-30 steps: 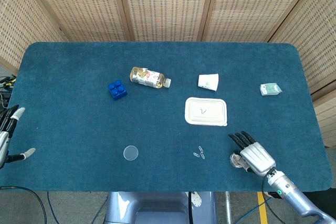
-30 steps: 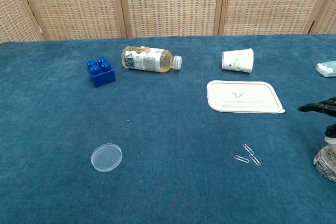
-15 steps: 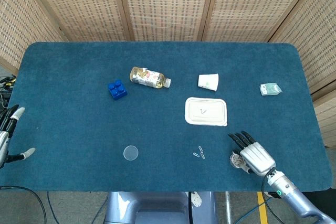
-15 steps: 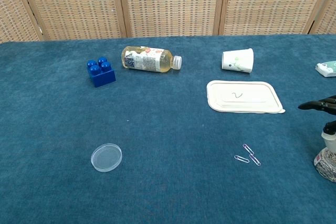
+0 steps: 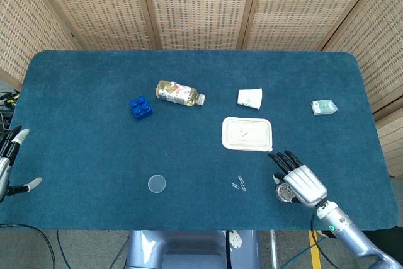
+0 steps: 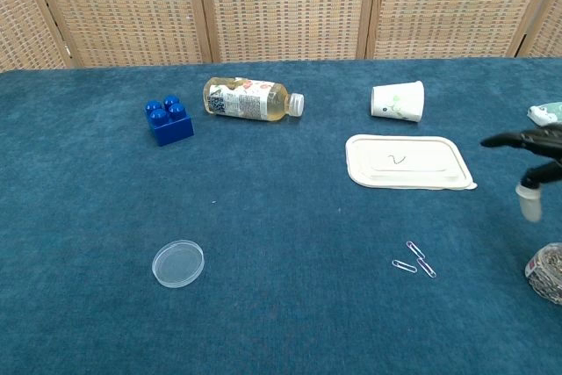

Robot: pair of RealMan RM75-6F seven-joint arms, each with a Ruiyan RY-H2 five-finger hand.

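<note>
Head view: the right robot hand [image 5: 301, 183], fingers spread and grasping nothing, hovers over a small clear tub of paper clips at five o'clock on the blue-carpeted bench [image 5: 88, 143], just below the white rectangular lid [image 5: 247, 133]. The left robot hand [image 5: 9, 163] hangs released at nine o'clock.

Chest view: the right robot hand [image 6: 532, 157] hangs above the tub [image 6: 547, 272], apart from it.
</note>
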